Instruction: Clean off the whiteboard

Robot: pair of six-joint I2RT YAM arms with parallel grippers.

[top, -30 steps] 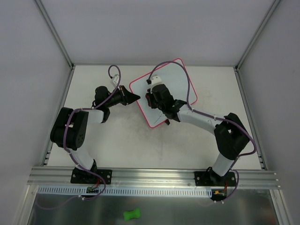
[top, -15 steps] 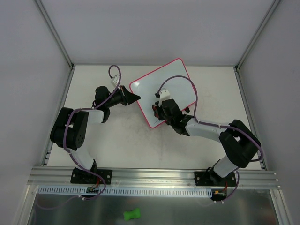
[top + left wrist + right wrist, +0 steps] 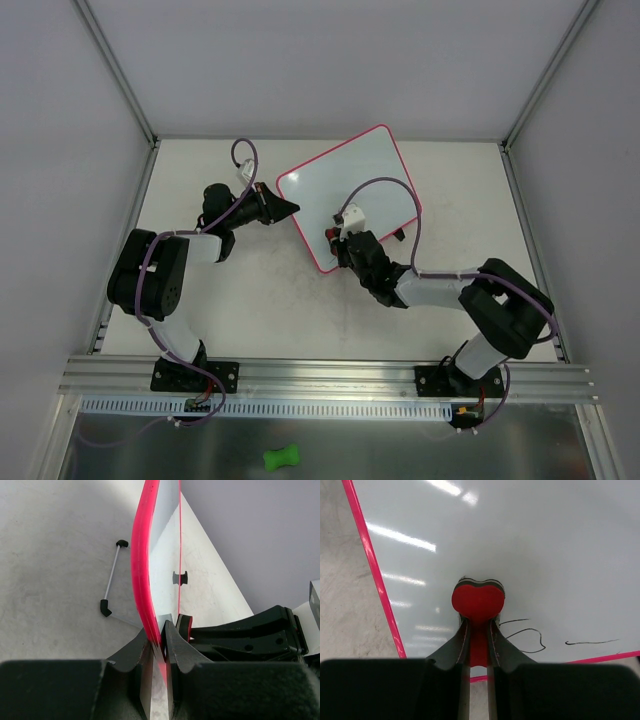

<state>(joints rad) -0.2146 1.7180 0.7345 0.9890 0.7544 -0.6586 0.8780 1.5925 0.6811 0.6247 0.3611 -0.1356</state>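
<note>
Overhead view first: a flat white whiteboard (image 3: 352,190) with rounded corners and a thin pink-red frame lies tilted on the pale table (image 3: 250,300), at the upper middle of the frame. The left gripper (image 3: 284,208) reaches in from the left and is clamped on the board's left corner. The right gripper (image 3: 335,238) sits over the board's lower-left part, its fingers closed on a small red eraser (image 3: 329,235) that rests on the white face. A small black clip (image 3: 400,236) shows at the board's lower right edge. At the bottom of the frame, below the metal rail (image 3: 330,378), lies a green bone-shaped object (image 3: 282,458).

Left wrist view: the board is seen nearly edge-on, its pink-red frame rising from the lower middle to the top. The two black fingers are narrow, pinching that frame between them. Left of the frame, on the grainy surface, lies a thin grey rod (image 3: 112,577) with black ends.

Right wrist view: the white face fills most of the frame, with the pink-red border down the left side and along the bottom. The fingers grip the eraser by its narrow middle, its rounded end pressed to the board. Thin dark scribbles (image 3: 526,635) remain just right of the fingers, near the bottom border.
</note>
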